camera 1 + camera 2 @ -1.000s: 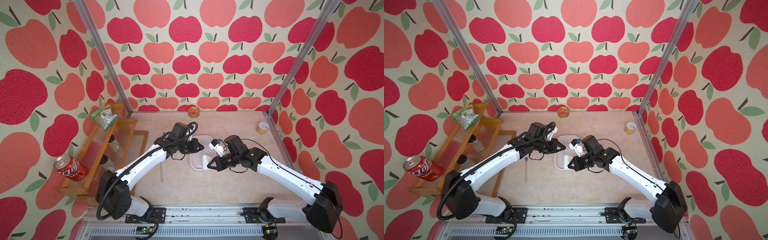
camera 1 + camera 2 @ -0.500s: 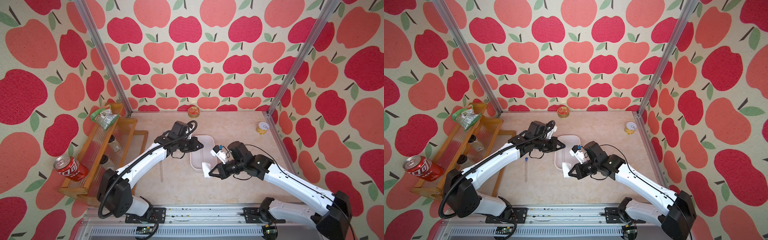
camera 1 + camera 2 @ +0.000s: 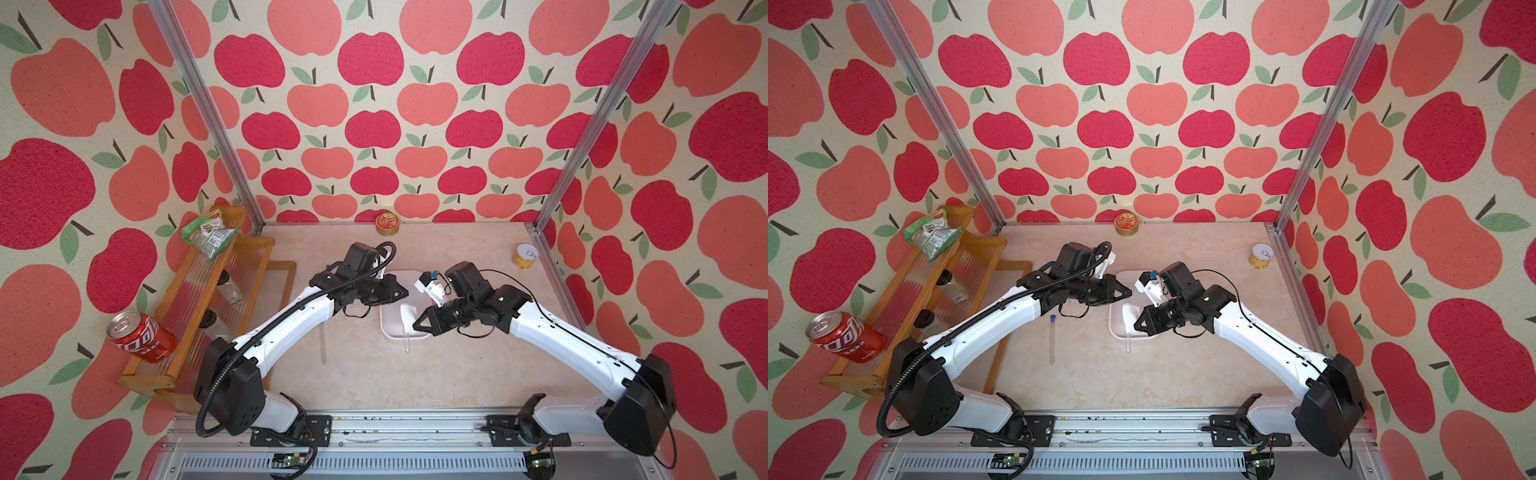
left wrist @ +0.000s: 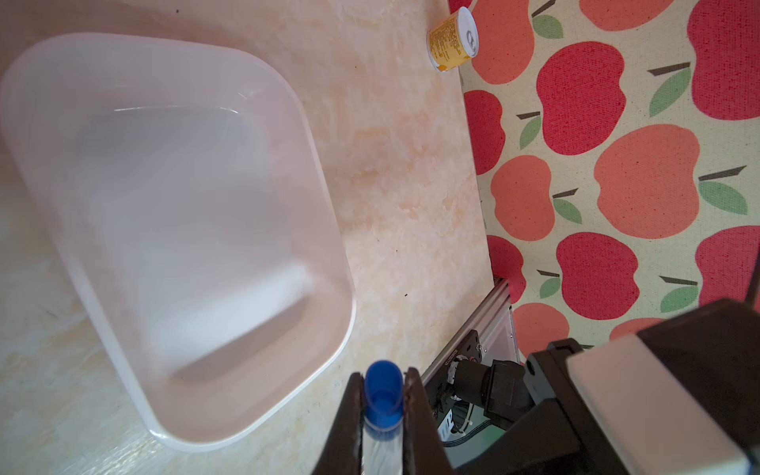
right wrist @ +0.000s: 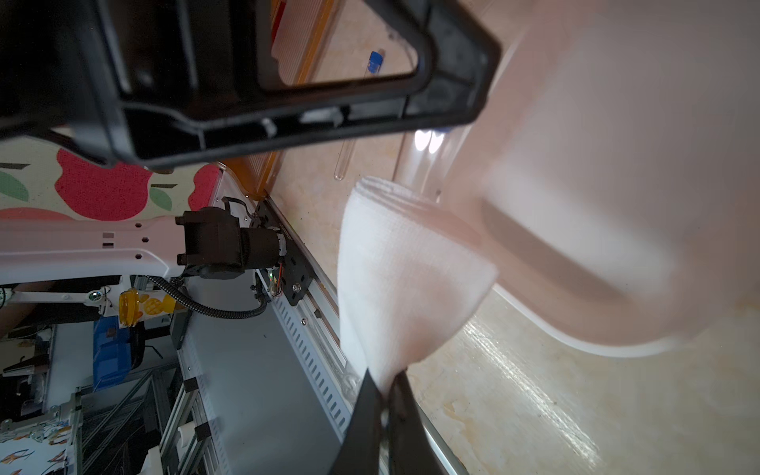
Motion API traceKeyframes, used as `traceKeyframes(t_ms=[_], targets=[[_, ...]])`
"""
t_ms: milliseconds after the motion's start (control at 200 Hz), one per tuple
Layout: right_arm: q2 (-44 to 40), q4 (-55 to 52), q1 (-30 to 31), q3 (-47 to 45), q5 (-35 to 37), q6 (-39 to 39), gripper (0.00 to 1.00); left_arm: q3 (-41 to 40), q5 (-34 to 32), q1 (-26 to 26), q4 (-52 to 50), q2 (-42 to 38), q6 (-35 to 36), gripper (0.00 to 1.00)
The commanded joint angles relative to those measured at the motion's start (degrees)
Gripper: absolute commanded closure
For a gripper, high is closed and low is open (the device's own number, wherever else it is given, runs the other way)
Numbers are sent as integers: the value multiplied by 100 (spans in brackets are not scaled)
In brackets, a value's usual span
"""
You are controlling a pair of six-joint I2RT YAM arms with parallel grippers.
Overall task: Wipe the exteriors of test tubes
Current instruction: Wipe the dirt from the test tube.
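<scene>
My left gripper (image 4: 384, 375) is clamped on a test tube (image 4: 381, 450) at its blue cap (image 4: 383, 392), held up near the white tray (image 4: 325, 197). My right gripper (image 5: 384, 376) is pinched shut on a folded white cloth (image 5: 411, 267) hanging over the tray's near end. Another tube (image 3: 1052, 338) lies on the table (image 3: 1183, 374) beside my left forearm.
</scene>
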Motion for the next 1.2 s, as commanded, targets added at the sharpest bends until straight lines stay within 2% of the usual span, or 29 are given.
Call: traceKeyframes(t_ms=[0,270,710,900,1091,1191], targets=[[205,-237,-91,324,105,-245,100,43,75,-29,26,-75,-32,100],[99,-218,35,45,-84,-187,100,160,43,106,-25,47,29,100],[-367,-552,641,-716,405,-10,100,838,230,440,-133,604,200,100],[-651,-1346,877,-901,1374,36,100,1194,264,661,-389,936,370,100],[-1185,-2593,882,-749,3178,551,100,1564,264,727,-468,1505,442,100],[-1506,-2752,839,-688,3496,784,100,1723,242,668,-425,1858,426,100]])
